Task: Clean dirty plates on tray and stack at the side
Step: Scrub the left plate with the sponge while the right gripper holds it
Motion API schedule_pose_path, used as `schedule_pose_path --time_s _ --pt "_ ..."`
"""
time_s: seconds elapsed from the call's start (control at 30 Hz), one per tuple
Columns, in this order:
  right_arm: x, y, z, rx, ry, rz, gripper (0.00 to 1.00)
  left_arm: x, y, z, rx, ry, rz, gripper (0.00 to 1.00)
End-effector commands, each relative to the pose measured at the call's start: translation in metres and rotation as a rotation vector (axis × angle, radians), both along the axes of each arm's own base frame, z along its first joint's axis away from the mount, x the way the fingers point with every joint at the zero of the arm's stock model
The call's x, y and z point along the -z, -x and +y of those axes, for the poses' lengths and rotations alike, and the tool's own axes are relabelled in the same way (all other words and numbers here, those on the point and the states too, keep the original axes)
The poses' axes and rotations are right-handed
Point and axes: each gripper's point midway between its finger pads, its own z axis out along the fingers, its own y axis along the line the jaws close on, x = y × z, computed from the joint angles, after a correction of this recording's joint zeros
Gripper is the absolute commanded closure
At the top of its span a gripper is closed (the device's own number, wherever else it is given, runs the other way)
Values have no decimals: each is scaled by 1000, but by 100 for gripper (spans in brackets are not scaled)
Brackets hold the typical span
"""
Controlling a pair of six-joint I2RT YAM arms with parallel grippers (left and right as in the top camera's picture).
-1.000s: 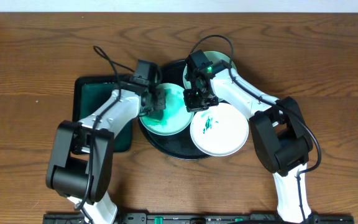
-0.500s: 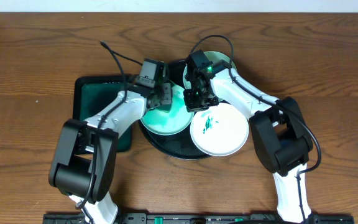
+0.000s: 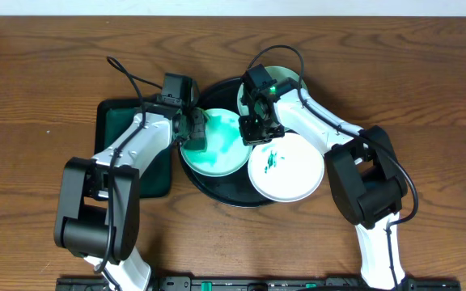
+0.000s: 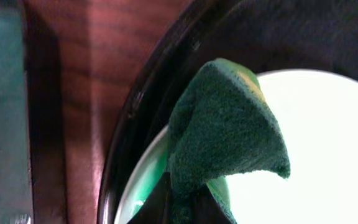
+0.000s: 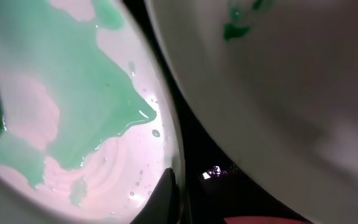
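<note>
left end effector (image 3: 194,134) pinching green sponge (image 4: 222,130) on green-smeared plate (image 3: 226,152), tray's (image 3: 221,194) 9 o'clock | right end effector (image 3: 256,131) pressed together at that plate's 3 o'clock rim | white plate (image 3: 294,176) at 4 o'clock

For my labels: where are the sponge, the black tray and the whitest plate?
sponge (image 4: 222,124): left wrist view, its middle.
black tray (image 3: 217,191): overhead view, front rim.
whitest plate (image 3: 291,179): overhead view, bare centre.

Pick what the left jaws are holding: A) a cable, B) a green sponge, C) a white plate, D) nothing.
B: in the left wrist view, a folded green sponge is pinched in the left jaws, hanging over the edge of a pale plate.
</note>
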Motion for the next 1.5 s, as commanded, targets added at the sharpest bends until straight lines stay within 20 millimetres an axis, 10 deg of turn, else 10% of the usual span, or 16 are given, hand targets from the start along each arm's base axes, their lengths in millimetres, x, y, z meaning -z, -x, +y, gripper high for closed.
schedule_pose_path --time_s 0.0,0.43,0.77,1.2,1.47 --pt "9 6 -13 -32 65 11 99 29 37 21 -19 -62 158 93" --pt "9 8 -15 -45 70 17 99 19 84 -88 232 292 280 93" --pt "9 10 -16 -48 74 24 99 9 73 -106 253 393 229 93" --pt "9 13 -19 -45 83 39 99 11 -6 -47 -156 241 -4 93" --pt "9 14 -21 -44 86 46 99 31 29 29 -307 -84 110 93"
